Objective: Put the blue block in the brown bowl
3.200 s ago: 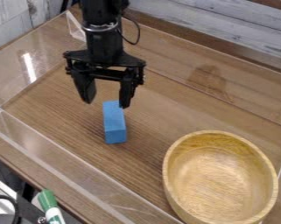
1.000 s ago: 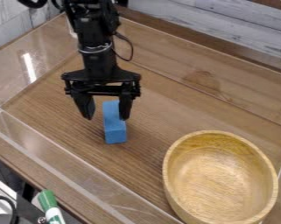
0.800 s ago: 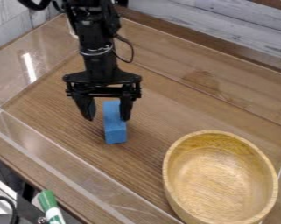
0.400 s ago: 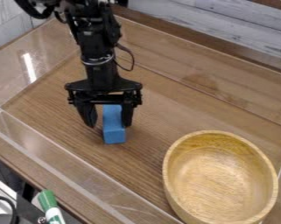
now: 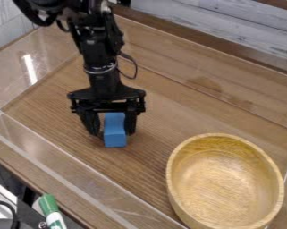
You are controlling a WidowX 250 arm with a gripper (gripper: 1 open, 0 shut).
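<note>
The blue block [image 5: 114, 129] lies on the wooden table [image 5: 206, 98], left of the brown bowl [image 5: 225, 183]. My gripper [image 5: 111, 125] points straight down over the block, open, with one black finger on each side of it. The fingertips [image 5: 90, 127] reach down close to the table surface. The block's upper end is partly hidden behind the gripper body. The bowl of light wood sits empty at the lower right, a short way from the block.
A clear plastic wall [image 5: 62, 183] runs along the table's front and left edges. A green-and-white object [image 5: 46, 213] lies outside the wall at the bottom left. White planks [image 5: 247, 31] form the back wall.
The gripper has sunk lower around the blue block, its fingers still wide apart. The block and the bowl have not moved.
</note>
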